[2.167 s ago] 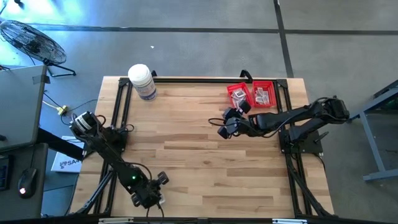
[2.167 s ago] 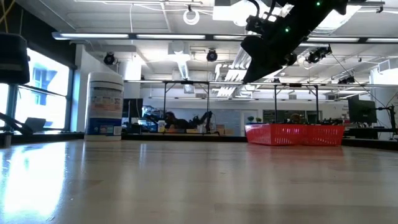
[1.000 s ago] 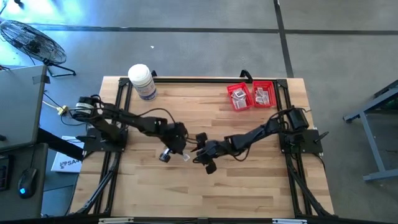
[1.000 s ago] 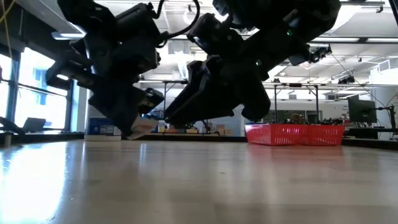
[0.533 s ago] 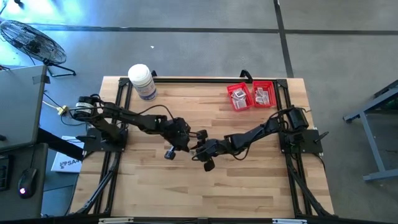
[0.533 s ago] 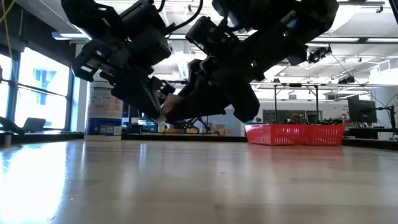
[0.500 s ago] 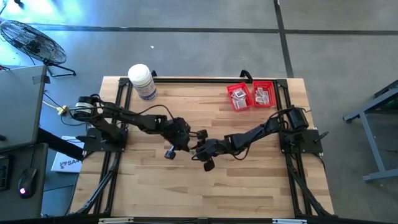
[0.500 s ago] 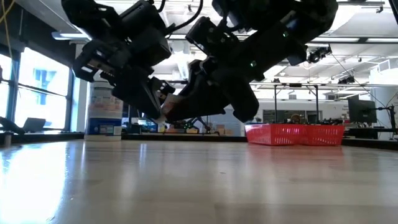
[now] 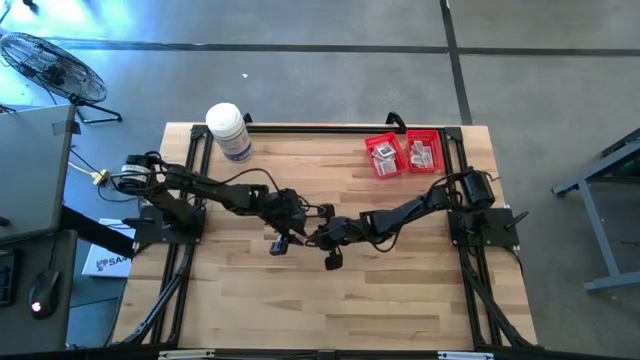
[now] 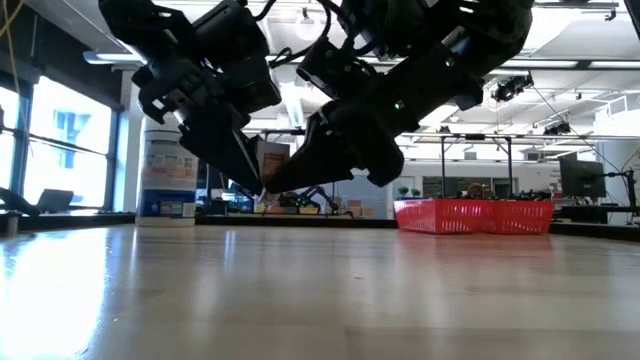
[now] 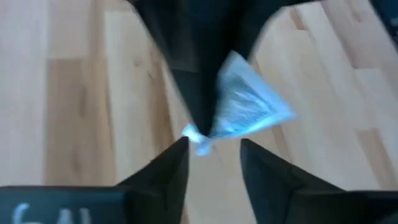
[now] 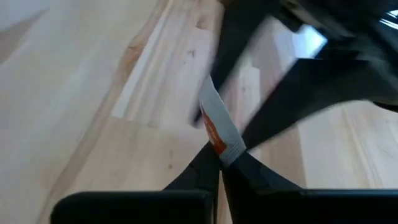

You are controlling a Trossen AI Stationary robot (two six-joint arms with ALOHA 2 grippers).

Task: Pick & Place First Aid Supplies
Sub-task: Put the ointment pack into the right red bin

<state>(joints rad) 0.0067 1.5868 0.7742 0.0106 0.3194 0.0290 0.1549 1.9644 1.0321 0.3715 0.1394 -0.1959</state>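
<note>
Item: first aid packet [image 12: 217, 127], one small flat white piece with an orange-red mark near its lower end. Location: above the middle of the worktop [image 9: 400, 290], off the wood, at the spot where the two arms meet. Orientation: in the right wrist view it stands edge-on, long axis running straight out from the fingertips; in the left wrist view the same packet [image 11: 245, 109] shows its broad face, crinkled, with one corner pointing down toward the gap between the left fingers. Printed marks are too blurred to read.

Holder: right claw [image 12: 219, 163], fingers pinched together on the packet's lower end. The right arm reaches from its base at the worktop's right edge, stretched low and leftward to the centre [image 9: 322, 237].

Left claw [image 11: 213, 155]: fingers parted, a clear gap between them, the packet's corner just at that gap and not gripped. The left arm extends from its base at the left edge, rightward to the centre [image 9: 290, 232].

Other stock: two red mesh baskets [image 9: 403, 154] at the far right corner, with more packets inside; white bottle [image 9: 228, 131] at the far left, label not legible.
</note>
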